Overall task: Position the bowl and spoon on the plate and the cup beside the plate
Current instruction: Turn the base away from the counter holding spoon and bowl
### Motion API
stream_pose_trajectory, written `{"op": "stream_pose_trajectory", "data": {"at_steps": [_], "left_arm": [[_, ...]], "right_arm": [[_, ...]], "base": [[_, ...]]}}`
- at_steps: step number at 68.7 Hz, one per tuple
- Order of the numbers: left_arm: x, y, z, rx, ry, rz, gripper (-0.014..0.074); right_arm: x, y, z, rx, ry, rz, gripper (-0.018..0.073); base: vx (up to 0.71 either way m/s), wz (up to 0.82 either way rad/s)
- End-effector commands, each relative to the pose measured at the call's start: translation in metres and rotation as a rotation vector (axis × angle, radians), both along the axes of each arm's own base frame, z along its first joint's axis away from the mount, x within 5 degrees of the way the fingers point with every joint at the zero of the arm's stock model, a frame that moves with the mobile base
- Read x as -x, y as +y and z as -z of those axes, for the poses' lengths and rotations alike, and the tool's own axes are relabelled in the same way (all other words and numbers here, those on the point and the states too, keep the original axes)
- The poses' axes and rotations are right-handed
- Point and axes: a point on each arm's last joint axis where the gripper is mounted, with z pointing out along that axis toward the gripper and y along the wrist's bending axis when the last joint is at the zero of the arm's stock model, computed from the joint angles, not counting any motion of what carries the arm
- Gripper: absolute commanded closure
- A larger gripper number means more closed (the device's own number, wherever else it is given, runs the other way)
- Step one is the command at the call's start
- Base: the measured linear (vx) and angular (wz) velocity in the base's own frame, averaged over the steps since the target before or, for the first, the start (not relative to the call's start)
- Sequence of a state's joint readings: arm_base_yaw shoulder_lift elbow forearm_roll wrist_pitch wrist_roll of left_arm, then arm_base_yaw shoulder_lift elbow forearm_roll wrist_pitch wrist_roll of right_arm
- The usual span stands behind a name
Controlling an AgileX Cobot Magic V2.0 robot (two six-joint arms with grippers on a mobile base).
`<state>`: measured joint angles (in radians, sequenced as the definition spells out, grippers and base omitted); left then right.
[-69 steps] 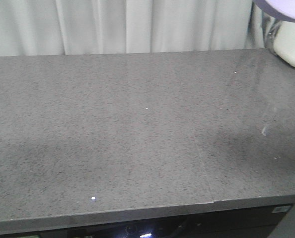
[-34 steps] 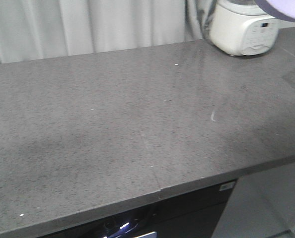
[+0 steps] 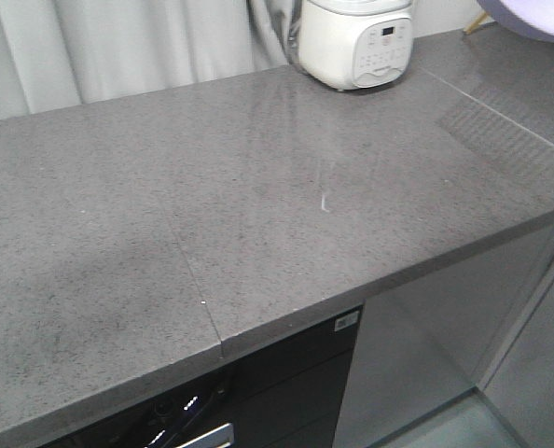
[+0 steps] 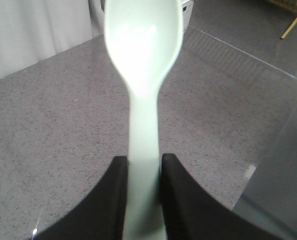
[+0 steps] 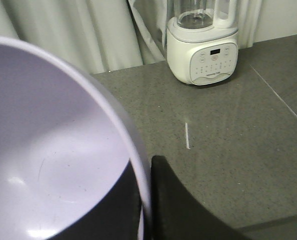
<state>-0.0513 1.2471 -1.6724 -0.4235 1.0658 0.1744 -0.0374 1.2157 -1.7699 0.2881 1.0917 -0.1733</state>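
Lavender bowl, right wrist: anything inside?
The small round lavender plastic bowl shows nothing loose inside, only a finger of the right hand over its rim. That finger covers some wall; the left part is off frame.

Soft even light, glare on spoon (image 4: 141,45) scoop & countertop (image 3: 286,140); close-ups blurry.

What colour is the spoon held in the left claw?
Pale mint-white. The spoon shows best in the left wrist view.
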Motion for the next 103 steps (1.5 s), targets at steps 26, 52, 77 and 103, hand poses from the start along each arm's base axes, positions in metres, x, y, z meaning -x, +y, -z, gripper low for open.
{"op": "stream_pose_trajectory", "data": {"at_steps": [26, 52, 77, 103], "left_arm": [[0.0084, -0.0012, -0.0173, 0.047, -0.097, -0.003, 0.0603], [0.0084, -0.0012, -0.0173, 0.047, -0.097, -0.003, 0.0603], [0.0084, -0.0012, -0.0173, 0.047, -0.097, -0.003, 0.0603], [0.0084, -0.0013, -0.0174, 0.047, -0.097, -0.003, 0.0603]], "right_arm": [[0.0089, -0.0005, -0.0167, -0.021, -0.112, 0.014, 0.0569], [0.0089, -0.0005, -0.0167, -0.021, -0.112, 0.014, 0.0569], [0.0089, -0.0005, -0.0167, -0.021, -0.112, 0.014, 0.0569], [0.0089, -0.0005, -0.0167, -0.021, -0.112, 0.014, 0.0569]], "base": [[-0.04, -0.22], [-0.03, -0.20], [-0.05, -0.28], [-0.06, -0.35]]}}
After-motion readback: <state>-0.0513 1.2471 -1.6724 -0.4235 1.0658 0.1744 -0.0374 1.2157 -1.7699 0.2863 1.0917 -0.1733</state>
